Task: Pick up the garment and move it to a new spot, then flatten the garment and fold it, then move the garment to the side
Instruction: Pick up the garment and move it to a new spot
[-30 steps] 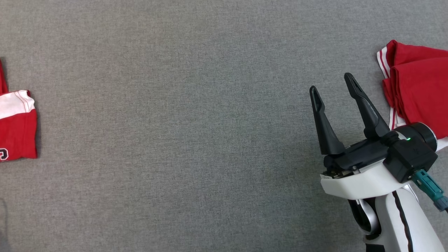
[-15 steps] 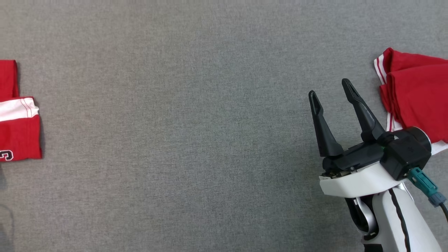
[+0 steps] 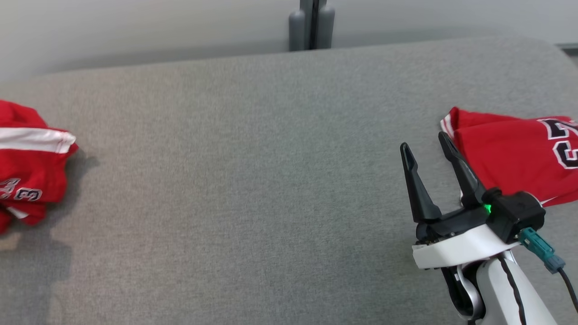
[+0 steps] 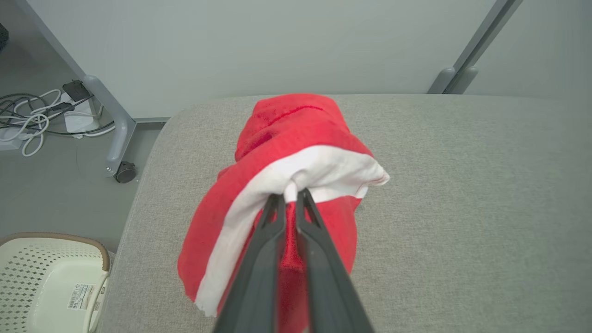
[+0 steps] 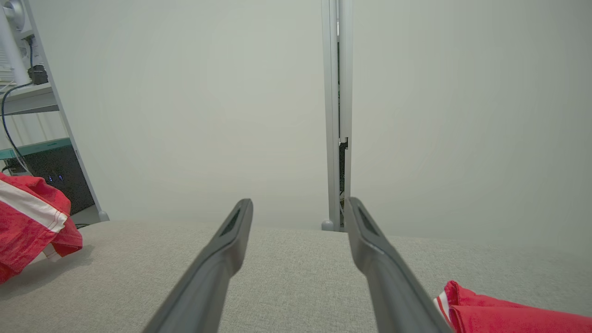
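My left gripper [image 4: 290,194] is clamped on the white band [image 4: 323,171] of the red garment [image 4: 296,134], bunched up by the padded top's [image 4: 462,185] left edge. Right gripper [image 3: 423,141] gapes wide, empty, beside a second red jersey [image 3: 510,158] toward the right edge.

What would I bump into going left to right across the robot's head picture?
Bunched red garment → grey post → right gripper → folded red jersey.

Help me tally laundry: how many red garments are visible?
2. One garment is bunched in the shut left gripper at the grey surface's left end; the other lies at its right end, beside the right gripper. Others may be hidden.
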